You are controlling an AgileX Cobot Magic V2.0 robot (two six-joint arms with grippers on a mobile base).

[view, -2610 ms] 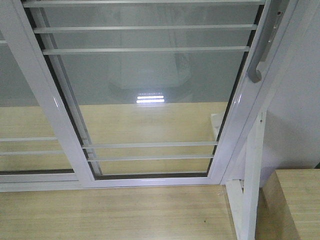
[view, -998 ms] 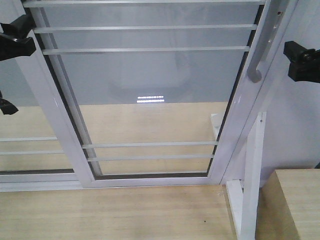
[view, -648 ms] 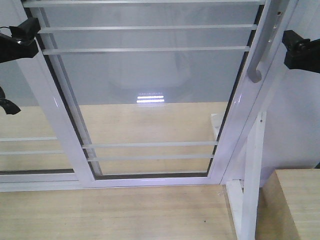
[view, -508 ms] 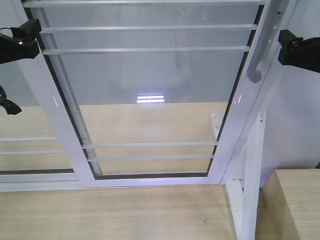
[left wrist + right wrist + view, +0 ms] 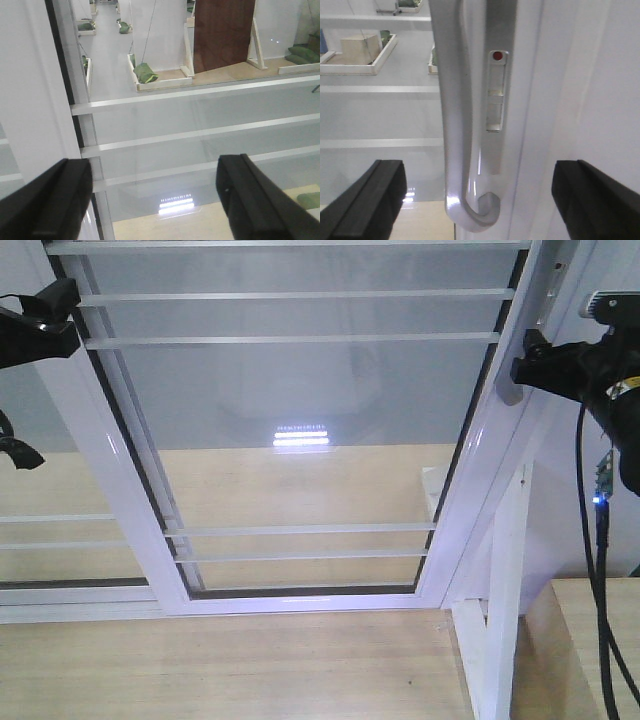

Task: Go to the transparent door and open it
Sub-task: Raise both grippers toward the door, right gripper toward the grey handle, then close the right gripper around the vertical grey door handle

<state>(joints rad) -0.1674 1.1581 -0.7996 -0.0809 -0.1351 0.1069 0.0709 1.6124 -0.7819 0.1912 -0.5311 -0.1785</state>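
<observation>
Transparent door [image 5: 300,390] with grey pull handle [image 5: 455,100].
Right gripper [image 5: 477,170] released, jaws spread either side of the handle; left gripper [image 5: 152,167] likewise released.

White-framed transparent door [image 5: 300,390]; grey handle [image 5: 452,125]; red dot [image 5: 495,56]; floor [image 5: 230,670] seemingly pale wood.

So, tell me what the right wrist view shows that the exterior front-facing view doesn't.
Only the right wrist view: a close-up of the latch slider with a red dot beside the handle. Only the front view: the transparent door's bottom rail, the wooden floor and the arm's dangling cable. Both: the curved grey handle, horizontal white bars and the right gripper, its fingers spread in the wrist view.
</observation>
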